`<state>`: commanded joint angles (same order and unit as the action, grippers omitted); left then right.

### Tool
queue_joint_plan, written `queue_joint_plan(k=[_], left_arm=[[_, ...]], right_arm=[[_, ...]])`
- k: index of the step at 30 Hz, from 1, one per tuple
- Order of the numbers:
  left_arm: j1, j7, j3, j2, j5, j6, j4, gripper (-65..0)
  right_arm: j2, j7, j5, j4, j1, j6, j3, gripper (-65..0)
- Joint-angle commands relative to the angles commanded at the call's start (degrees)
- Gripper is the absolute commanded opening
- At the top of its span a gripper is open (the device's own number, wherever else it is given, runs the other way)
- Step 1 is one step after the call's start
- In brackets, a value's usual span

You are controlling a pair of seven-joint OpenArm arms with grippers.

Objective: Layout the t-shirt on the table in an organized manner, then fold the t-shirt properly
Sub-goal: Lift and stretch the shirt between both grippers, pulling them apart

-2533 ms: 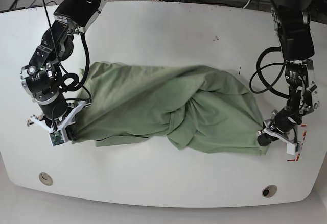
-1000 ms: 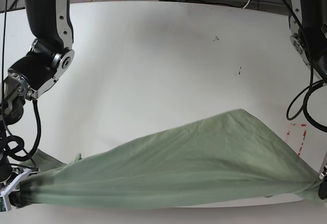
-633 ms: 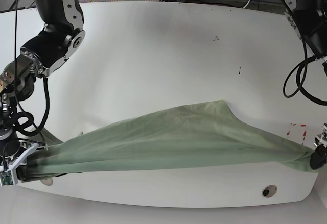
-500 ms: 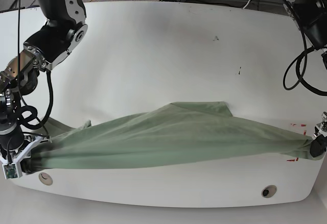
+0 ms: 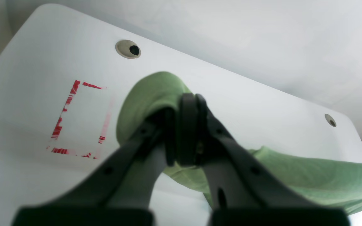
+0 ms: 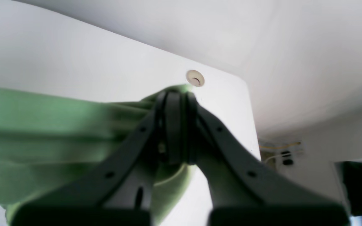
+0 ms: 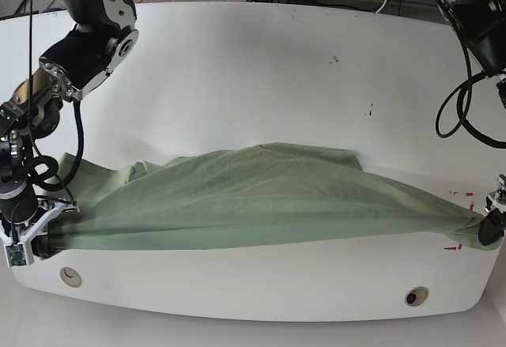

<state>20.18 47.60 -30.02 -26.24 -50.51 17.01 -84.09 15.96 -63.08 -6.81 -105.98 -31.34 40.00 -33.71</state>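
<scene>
1. The table: a glossy white top. The spreading step needs its bare middle, and the cloth should be lowered there rather than on the near edge where it hangs now.
2. The t-shirt: stretched as a long band across the near part of the table, one end at each gripper. Its upper edge bulges toward the centre. Its left portion seems to rest on the surface, while the pinched ends are raised. By judgement, even tension and a level descent would lay it flat; a slack end would leave wrinkles.
3. The right gripper: at the base view's left, jaws clenched on a bunched end of the shirt, just beside a grommet hole. The right wrist view shows fabric pinched between the pads.
4. The left gripper: at the base view's right edge, jaws clamped on the opposite end, fabric wrapped over the fingertips in the left wrist view. It sits next to the red marking. Both grips look narrow, so a hard pull risks slipping.
5. The second grommet hole: near the front edge, clear of the cloth.
</scene>
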Motion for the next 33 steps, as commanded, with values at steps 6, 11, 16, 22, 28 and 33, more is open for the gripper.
queue_joint_plan(k=[6,11,16,22,28,33], left_arm=[[2.55,-1.85,1.85,0.62,2.73,0.00,1.49,-65.0],[2.20,-1.67,1.76,0.53,2.55,0.09,-3.34,-65.0],[0.70,-2.11,1.67,0.53,2.02,0.09,-6.59,-65.0],[3.52,-2.29,1.85,0.70,4.31,0.09,-2.46,-65.0],[4.31,-2.20,1.85,0.79,5.63,0.09,-1.93,-65.0],[1.85,-2.11,1.58,0.62,5.63,0.18,-5.71,-65.0]], right_arm=[[-1.05,2.29,0.35,5.10,-2.55,0.00,0.09,-65.0],[-0.97,2.55,0.00,5.71,-3.43,0.00,0.09,-65.0],[-1.05,2.73,0.00,5.89,-4.84,0.00,0.18,-65.0],[-1.32,8.62,0.35,12.75,-6.24,0.00,5.19,-65.0],[-1.49,11.96,-0.09,17.41,-6.24,0.00,5.89,-65.0],[-2.81,11.96,0.00,17.49,-6.15,0.00,5.89,-65.0]])
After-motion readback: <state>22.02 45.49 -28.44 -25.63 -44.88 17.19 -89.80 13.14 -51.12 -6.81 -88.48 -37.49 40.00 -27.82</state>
